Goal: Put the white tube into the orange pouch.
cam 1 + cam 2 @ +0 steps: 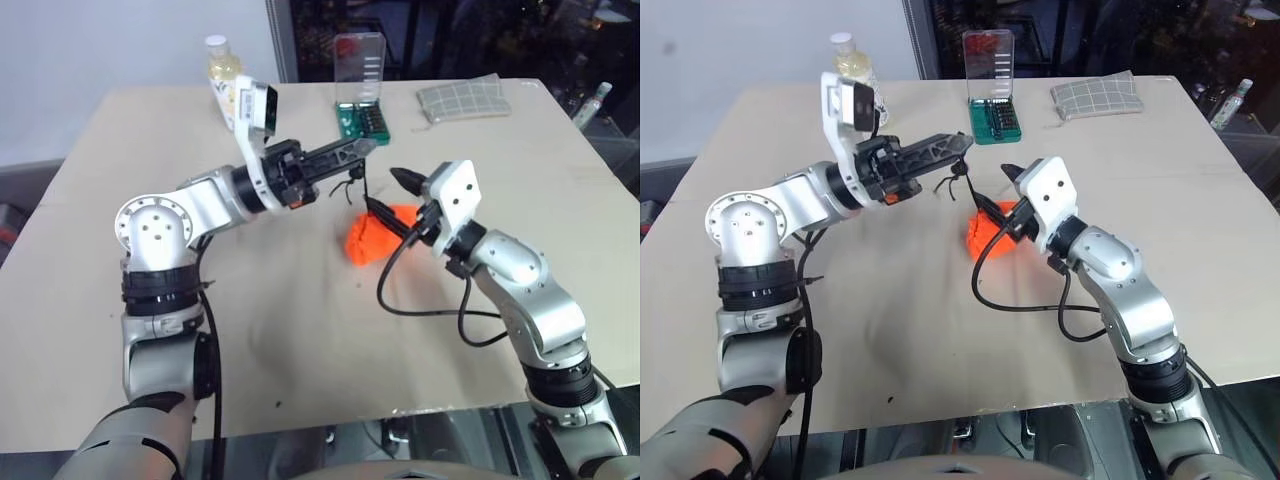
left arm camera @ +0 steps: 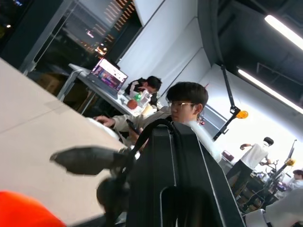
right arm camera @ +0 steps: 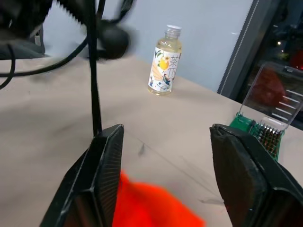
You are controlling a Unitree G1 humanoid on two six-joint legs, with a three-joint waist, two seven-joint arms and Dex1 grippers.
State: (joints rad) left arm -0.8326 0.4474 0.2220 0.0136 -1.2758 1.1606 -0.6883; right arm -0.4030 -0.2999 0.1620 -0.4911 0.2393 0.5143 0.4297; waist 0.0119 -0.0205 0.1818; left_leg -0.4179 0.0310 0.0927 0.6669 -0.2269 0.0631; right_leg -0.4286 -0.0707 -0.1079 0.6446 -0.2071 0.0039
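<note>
The orange pouch (image 1: 365, 242) lies crumpled on the table (image 1: 300, 340) near the middle. Its thin black cord (image 1: 356, 186) rises from it to my left gripper (image 1: 362, 148), which is shut on the cord just above the pouch. My right gripper (image 1: 394, 198) is open right beside the pouch. In the right wrist view its fingers (image 3: 102, 179) stand wide apart over the orange fabric (image 3: 151, 203), with the cord (image 3: 93, 94) taut between pouch and left gripper. The white tube is hidden or out of view.
At the table's far edge stand a white-capped bottle of yellowish liquid (image 1: 222, 72), an open green bit case (image 1: 360, 100) and a grey checked pouch (image 1: 462, 98). A black cable (image 1: 430, 312) loops on the table by my right arm. People (image 2: 187, 106) sit beyond the table.
</note>
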